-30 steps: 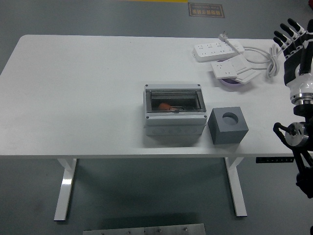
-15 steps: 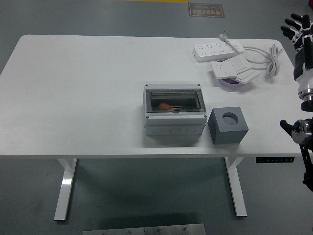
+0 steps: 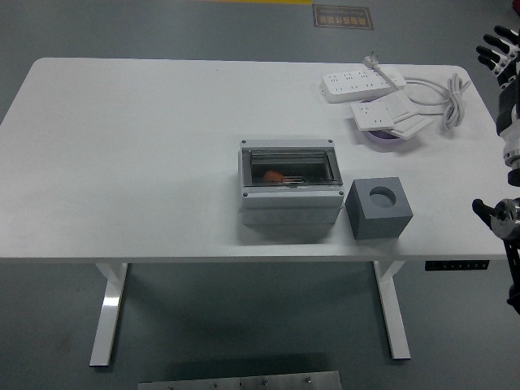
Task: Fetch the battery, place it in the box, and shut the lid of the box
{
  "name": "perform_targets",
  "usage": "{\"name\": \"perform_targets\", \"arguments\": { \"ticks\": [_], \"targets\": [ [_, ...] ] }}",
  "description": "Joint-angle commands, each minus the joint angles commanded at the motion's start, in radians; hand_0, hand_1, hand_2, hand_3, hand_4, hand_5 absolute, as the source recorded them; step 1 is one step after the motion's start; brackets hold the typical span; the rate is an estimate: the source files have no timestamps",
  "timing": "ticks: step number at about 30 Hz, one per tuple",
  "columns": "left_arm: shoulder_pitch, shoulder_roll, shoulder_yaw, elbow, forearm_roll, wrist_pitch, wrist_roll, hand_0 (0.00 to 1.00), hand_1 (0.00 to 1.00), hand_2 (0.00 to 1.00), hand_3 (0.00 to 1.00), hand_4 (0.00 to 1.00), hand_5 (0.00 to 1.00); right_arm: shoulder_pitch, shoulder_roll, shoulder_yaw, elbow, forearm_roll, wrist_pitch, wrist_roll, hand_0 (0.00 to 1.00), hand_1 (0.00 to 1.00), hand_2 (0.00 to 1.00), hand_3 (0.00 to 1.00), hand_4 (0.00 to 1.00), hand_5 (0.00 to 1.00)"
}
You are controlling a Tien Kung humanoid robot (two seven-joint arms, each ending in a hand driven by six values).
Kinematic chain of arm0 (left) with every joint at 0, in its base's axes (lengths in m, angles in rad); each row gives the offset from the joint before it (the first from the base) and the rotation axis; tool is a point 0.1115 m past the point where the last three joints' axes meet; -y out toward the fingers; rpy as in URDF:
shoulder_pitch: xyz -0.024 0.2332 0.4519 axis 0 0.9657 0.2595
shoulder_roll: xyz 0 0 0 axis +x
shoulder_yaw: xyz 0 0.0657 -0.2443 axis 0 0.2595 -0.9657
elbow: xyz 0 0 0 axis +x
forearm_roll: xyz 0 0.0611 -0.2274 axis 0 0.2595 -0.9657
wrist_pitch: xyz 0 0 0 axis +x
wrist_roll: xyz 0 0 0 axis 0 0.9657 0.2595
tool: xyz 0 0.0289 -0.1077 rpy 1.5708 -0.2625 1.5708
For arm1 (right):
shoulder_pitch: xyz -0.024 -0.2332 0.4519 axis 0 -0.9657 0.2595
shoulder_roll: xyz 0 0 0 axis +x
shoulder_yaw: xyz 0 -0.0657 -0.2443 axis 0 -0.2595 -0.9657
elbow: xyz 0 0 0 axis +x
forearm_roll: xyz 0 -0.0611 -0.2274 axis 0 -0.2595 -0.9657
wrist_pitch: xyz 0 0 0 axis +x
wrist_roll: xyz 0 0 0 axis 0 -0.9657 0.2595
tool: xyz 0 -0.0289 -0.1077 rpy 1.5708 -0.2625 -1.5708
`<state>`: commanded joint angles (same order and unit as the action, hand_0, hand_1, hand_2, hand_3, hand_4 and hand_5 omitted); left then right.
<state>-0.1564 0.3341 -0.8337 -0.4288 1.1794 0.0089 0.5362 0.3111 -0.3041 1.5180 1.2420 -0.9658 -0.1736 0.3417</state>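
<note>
Spanning nearly the whole view, the white tabletop (image 3: 130, 162) carries a grey box (image 3: 289, 193) near its middle, lid shut, with an orange battery (image 3: 274, 175) showing through the clear window. Just right of the box sits a grey cube (image 3: 379, 218) with a round hole in its top. White power strips (image 3: 363, 81) and a coiled cable lie at the far right corner. The right robot hand (image 3: 500, 49) hangs at the picture's right edge, fingers spread and empty, well apart from the battery.
</note>
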Motion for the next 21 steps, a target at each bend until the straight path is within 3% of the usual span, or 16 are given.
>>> {"name": "perform_targets", "arguments": {
  "ticks": [8,14,21],
  "targets": [
    [0.008,0.001,0.003,-0.001,-0.01,0.006,0.001,0.632,0.698,0.573,0.541,0.5,0.002,0.001,0.001,-0.006,-0.037,0.125,-0.001,0.046,0.766,0.679,0.693,0.694,0.998,0.867],
    [0.008,0.003,0.003,-0.001,-0.008,0.005,0.001,0.632,0.698,0.573,0.541,0.5,0.002,0.005,0.0,0.005,-0.034,0.1,-0.04,0.04,0.796,0.713,0.726,0.721,0.998,0.87],
    [0.006,0.002,0.001,-0.001,-0.006,0.003,0.003,0.632,0.698,0.573,0.541,0.5,0.002,0.006,0.003,0.015,-0.029,0.094,-0.053,0.045,0.816,0.741,0.747,0.741,0.998,0.867]
  ]
}}
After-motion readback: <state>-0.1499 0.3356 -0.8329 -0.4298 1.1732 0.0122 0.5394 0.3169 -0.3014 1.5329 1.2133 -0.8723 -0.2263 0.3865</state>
